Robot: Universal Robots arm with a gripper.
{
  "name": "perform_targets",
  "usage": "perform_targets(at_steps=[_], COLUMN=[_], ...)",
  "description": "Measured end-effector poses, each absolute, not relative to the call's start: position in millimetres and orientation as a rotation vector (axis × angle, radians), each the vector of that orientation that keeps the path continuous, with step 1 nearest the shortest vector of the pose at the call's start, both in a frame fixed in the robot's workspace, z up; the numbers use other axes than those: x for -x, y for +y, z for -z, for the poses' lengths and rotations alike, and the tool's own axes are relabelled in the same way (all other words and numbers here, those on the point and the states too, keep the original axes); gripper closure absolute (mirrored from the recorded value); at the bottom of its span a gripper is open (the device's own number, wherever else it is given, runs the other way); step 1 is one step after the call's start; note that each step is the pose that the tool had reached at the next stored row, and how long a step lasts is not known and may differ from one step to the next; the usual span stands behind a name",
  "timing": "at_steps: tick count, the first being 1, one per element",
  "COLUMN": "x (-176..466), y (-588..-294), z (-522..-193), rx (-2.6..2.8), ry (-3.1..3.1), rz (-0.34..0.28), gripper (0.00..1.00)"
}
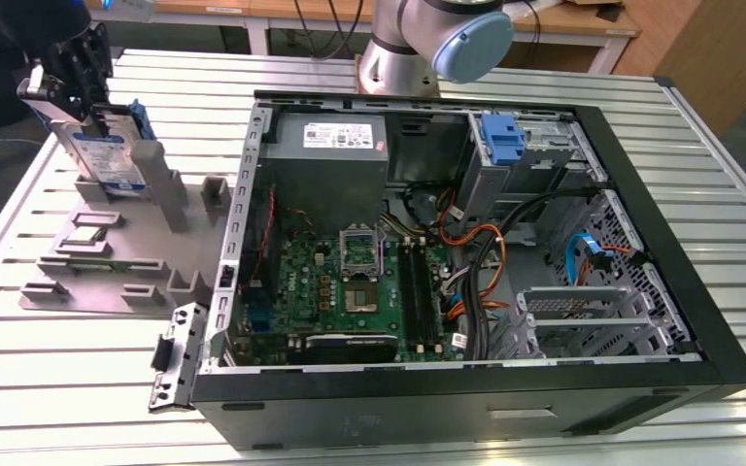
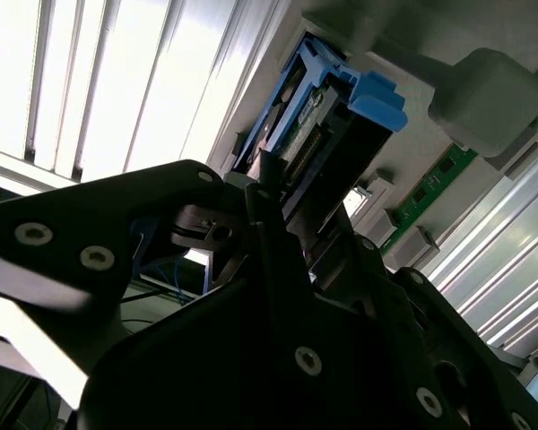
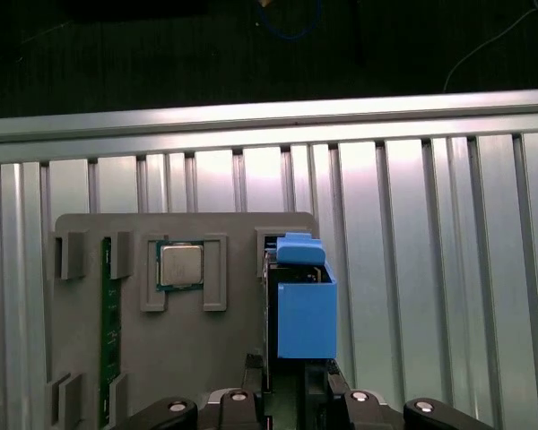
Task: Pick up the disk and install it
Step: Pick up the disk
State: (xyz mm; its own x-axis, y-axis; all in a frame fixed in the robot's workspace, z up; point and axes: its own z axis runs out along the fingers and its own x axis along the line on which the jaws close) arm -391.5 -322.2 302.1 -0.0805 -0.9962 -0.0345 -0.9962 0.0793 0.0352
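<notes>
The disk (image 1: pixel 112 155), a silver drive with a blue-and-white label in a blue carrier, stands on edge in a slot of the grey holder plate (image 1: pixel 101 262) at the exterior view's left. My gripper (image 1: pixel 82 102) sits on its upper end, shut on it. In the first wrist view the fingers (image 3: pixel 255 372) press both faces of the disk (image 3: pixel 305 309), with the blue part of the carrier beyond them. The second wrist view shows the disk (image 2: pixel 318 125) running away from the black gripper body (image 2: pixel 278 193).
The open computer case (image 1: pixel 684 291) lies at the exterior view's right, with a blue bracket (image 1: pixel 503 141) in its drive bay and a grey power supply (image 1: pixel 334 146). The holder plate also carries a processor chip (image 3: pixel 179 265) and a green memory stick (image 3: pixel 108 331). The arm's base (image 1: pixel 412 49) stands behind the case.
</notes>
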Motion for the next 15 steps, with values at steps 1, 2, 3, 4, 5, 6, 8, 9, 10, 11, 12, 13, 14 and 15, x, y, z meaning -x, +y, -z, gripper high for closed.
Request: perform_targets(at_steps=[1,2,3,4,5,6,8,9,10,11,12,13,14,15], x=[391.5,391.5,391.5,391.5,391.5,391.5,391.5,391.5,391.5,391.5,391.5,391.5,391.5,391.5], y=[-322.3,-322.3,-322.3,-322.3,-322.3,-322.3,-322.3,-322.3,-322.3,-322.3,-322.3,-322.3,-322.4,-322.6], z=[-302.1,-302.1,-302.1,-302.1,-302.1,-302.1,-302.0,-301.9,-301.9,-301.9,-301.9,-301.9,-301.8,-301.8], rx=[2.129,2.129,2.129,2.129,2.130,2.134,2.145,2.152,2.158,2.164,2.167,2.170,2.173,2.174], ry=[2.307,2.307,2.307,2.307,2.306,2.302,2.292,2.286,2.280,2.275,2.272,2.270,2.267,2.265], rz=[-0.077,-0.077,-0.077,-0.077,-0.077,-0.077,-0.077,-0.077,-0.077,-0.078,-0.077,-0.078,-0.077,-0.077], gripper=[0.65,0.65,0.65,0.65,0.65,0.65,0.65,0.65,0.65,0.65,0.65,0.65,0.65,0.65])
